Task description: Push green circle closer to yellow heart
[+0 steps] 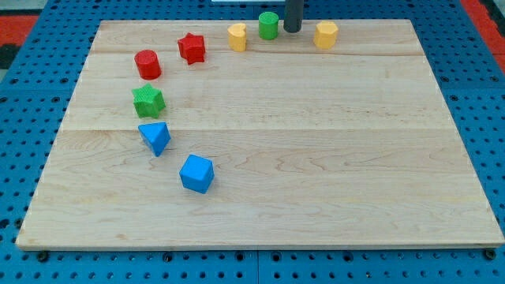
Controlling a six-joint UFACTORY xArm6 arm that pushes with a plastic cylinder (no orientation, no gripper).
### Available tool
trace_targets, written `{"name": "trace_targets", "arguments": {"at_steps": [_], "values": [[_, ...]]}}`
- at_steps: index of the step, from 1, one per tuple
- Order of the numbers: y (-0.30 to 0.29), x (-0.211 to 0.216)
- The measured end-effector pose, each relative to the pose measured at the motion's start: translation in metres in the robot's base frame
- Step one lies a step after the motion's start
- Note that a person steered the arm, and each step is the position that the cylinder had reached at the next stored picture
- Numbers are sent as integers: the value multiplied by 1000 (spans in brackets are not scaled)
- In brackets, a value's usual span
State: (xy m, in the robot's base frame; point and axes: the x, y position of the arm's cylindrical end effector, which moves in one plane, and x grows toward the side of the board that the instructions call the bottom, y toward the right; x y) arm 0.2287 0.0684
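Looks nearly done: the green circle (268, 25) sits near the yellow heart (237, 36) at the tabletop's (316, 158) top edge, small gap left. No hand here, just my tip (293, 30) touching the circle's right side or just beside it.

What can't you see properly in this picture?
- Camera view: the rod above my tip is cut off by the view's top edge.
- Whether my tip touches the green circle on its left: too close to tell.
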Motion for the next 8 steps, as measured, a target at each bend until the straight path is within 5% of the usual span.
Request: {"name": "trace_targets", "arguments": {"at_steps": [3, 4, 8], "values": [[-32, 26], [33, -20], [-40, -36]]}}
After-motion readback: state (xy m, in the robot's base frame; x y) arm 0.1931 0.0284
